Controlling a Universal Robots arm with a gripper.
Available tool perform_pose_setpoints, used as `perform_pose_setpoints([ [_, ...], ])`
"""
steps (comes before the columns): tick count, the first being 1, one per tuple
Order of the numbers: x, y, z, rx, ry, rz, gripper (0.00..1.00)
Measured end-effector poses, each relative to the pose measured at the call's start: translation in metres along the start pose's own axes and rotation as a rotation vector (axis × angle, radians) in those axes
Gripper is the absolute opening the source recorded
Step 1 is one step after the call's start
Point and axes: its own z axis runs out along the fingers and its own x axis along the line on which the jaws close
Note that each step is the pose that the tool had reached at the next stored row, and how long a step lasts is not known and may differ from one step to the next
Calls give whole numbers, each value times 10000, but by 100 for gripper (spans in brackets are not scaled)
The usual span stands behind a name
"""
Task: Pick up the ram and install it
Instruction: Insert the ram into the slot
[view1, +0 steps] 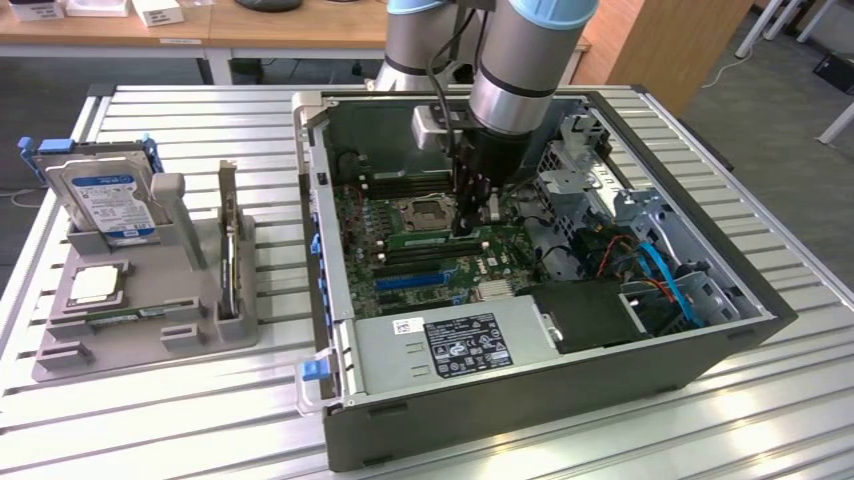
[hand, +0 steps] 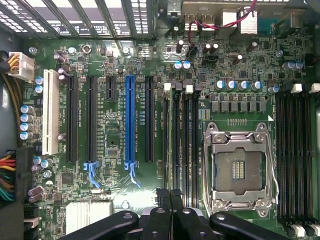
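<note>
The ram (view1: 434, 241), a long, thin green circuit-board stick, appears to stand on edge in 1 of the black memory slots (hand: 180, 140). That slot is just beside the square silver processor socket (view1: 430, 212) on the green motherboard (hand: 115, 60). The black gripper (view1: 470, 228) is down directly over the stick, and its fingers (hand: 162, 200) are closed together. I cannot tell whether they pinch the board's top edge or only bear on it.

Picking up and carrying look done, and seating the ram looks under way or nearly finished. The slot latches are not clear enough to judge.

The open grey metal computer case (view1: 534, 420) takes the middle of the slatted metal tabletop (view1: 160, 440), toward the exterior view's right edge. Near the exterior view's left edge stands a grey plastic holder (view1: 80, 350) with a blue-labelled hard drive (view1: 107, 195) and an upright expansion card (view1: 230, 240).
</note>
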Motion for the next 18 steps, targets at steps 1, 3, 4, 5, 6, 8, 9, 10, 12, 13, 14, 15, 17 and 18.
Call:
perform_pose_setpoints([
  [1,-1,0,3,1,-2,0,12],
  [3,0,-1,22,1,-2,0,12],
  [4,1,-2,31,0,0,0,12],
  [5,1,-2,41,0,-3,0,12],
  [6,1,-3,48,0,-2,-1,12],
  [8,2,-3,53,-1,-2,0,12],
  [9,2,-3,52,-1,-1,-1,12],
  [10,2,-3,53,-1,-1,0,12],
  [12,1,-3,53,-1,-3,0,12],
  [13,1,-3,54,0,-6,0,12],
  [14,1,-3,54,0,-9,0,12],
  [15,1,-3,55,0,-9,-1,12],
  [17,2,-3,56,-1,-8,-1,12],
  [18,2,-3,57,0,-10,-1,12],
])
